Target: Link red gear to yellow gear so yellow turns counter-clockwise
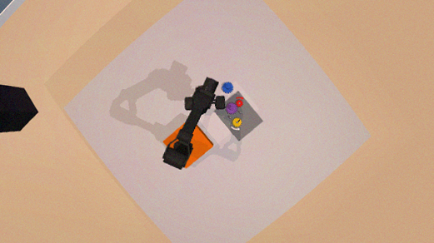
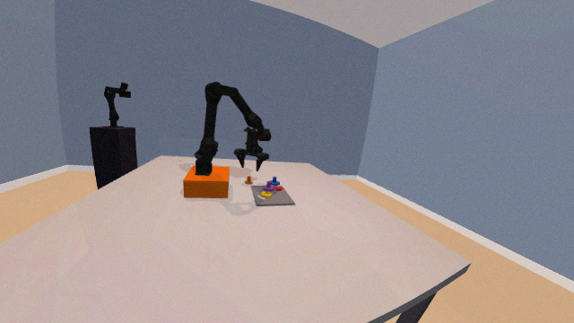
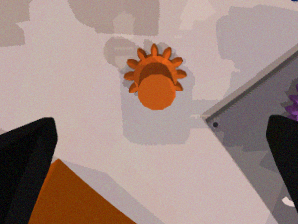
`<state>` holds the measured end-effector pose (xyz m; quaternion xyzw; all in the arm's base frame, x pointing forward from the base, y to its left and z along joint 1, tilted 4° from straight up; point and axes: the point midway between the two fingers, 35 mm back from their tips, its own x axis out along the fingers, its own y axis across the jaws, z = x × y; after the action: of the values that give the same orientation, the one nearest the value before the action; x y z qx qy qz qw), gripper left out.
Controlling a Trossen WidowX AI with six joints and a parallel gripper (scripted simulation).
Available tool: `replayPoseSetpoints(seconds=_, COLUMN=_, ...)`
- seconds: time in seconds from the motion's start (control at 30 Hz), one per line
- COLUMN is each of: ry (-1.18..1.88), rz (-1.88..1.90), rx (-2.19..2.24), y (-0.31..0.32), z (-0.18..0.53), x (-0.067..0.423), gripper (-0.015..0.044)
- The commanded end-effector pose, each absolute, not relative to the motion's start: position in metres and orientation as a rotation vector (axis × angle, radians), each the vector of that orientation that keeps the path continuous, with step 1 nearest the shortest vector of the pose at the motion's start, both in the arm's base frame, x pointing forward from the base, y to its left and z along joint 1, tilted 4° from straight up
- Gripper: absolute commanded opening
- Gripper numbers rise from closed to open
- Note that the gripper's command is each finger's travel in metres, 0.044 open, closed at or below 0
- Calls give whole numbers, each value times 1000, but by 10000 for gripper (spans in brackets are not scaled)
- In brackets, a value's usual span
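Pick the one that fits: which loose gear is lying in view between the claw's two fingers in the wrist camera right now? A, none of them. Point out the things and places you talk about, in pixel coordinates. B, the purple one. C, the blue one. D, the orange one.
D: the orange gear point(image 2: 248, 180) point(image 3: 156, 92) shows on the table between the open claw's point(image 2: 249, 167) point(image 3: 162, 125) two fingers in the wrist view.
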<state>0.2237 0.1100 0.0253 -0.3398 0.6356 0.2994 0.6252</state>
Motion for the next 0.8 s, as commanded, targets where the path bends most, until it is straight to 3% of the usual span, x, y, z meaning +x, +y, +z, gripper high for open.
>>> replayPoseSetpoints(seconds=0.0, ry=1451, rz=714, rx=-798, y=111, z=25, x=222, gripper=440)
replayPoseSetpoints(seconds=0.77, ry=1451, rz=713, rx=-799, y=109, z=-19, x=223, gripper=440)
